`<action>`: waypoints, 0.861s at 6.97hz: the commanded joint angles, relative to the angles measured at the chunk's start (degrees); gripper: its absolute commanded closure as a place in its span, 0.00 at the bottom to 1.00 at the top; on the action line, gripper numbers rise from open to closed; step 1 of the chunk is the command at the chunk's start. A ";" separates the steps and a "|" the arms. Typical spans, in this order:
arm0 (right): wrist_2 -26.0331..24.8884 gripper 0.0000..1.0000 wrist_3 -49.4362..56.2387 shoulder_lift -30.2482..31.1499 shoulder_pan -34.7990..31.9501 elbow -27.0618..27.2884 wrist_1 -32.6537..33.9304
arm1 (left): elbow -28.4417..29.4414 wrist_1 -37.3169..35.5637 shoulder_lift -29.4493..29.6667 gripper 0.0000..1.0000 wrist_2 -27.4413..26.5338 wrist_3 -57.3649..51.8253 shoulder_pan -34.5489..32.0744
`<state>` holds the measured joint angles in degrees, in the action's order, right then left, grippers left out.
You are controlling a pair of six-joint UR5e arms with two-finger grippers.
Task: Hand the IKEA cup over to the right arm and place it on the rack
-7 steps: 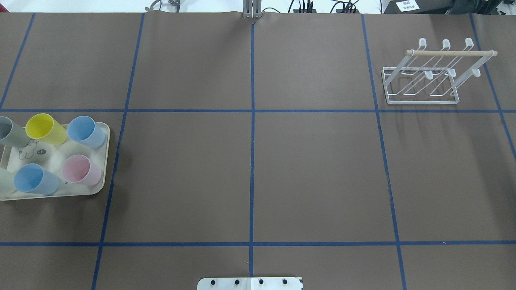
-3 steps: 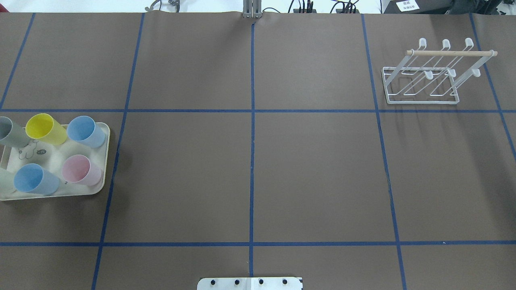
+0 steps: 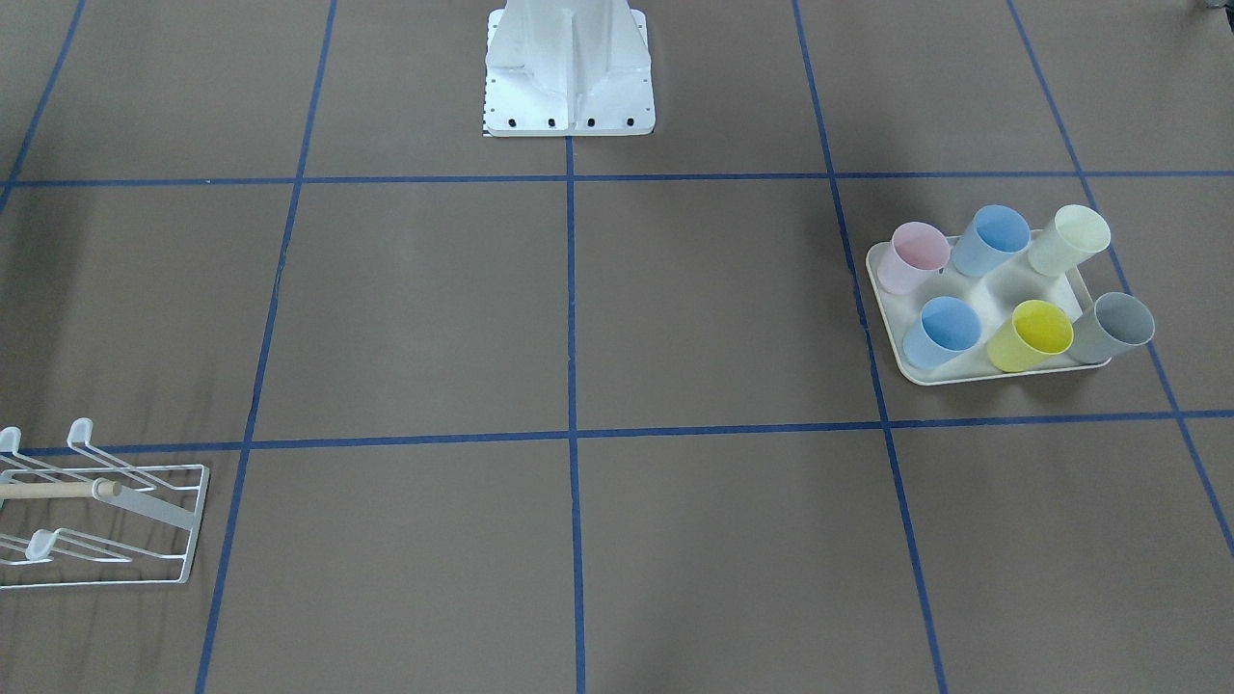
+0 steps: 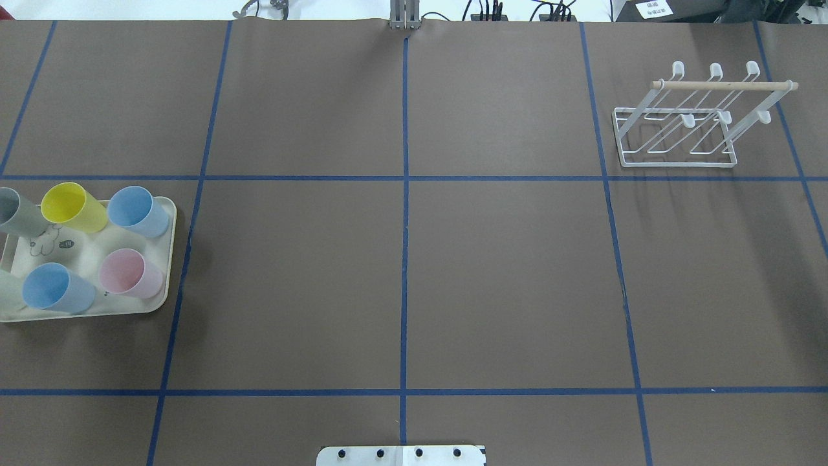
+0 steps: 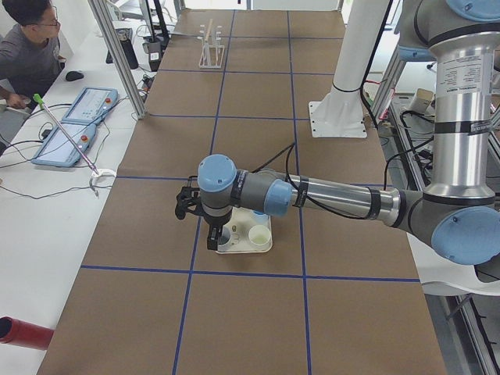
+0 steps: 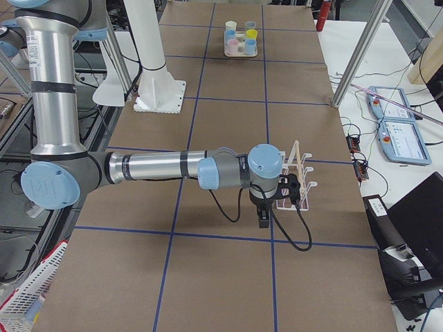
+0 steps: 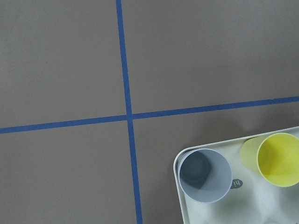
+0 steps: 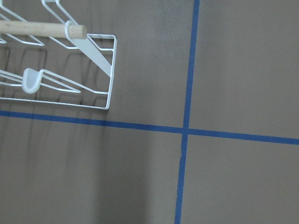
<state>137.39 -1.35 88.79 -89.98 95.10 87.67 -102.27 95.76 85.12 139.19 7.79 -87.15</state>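
At the cream rabbit-print tray, left gripper should probably centre on grey plastic cup, clearing yellow plastic cup; jaws can't tell.

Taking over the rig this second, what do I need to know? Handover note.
Left gripper hangs near a corner of the tray, right gripper near the rack; open or shut cannot be told from the side views.
All six cups stand on the tray, none gripped; rack prongs bare.
Done: nothing yet.
Left: pick a cup, pass it to the right gripper, hang it on the rack.
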 commanded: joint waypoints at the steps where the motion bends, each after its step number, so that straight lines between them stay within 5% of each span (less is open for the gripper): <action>1: 0.24 0.00 -0.49 -0.02 0.42 0.17 0.05 | -0.65 10.94 -5.37 0.00 0.12 13.92 4.93; 3: 0.25 0.00 -1.72 -0.02 0.59 0.17 -0.04 | -0.65 26.62 -12.75 0.00 -1.97 26.72 11.98; 6: 1.64 0.00 -1.73 0.07 0.51 0.26 -0.04 | 0.05 27.29 -13.40 0.04 -6.38 29.47 15.95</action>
<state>137.98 -3.06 88.82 -89.41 95.35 87.63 -102.54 122.66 71.91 134.67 36.25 -72.58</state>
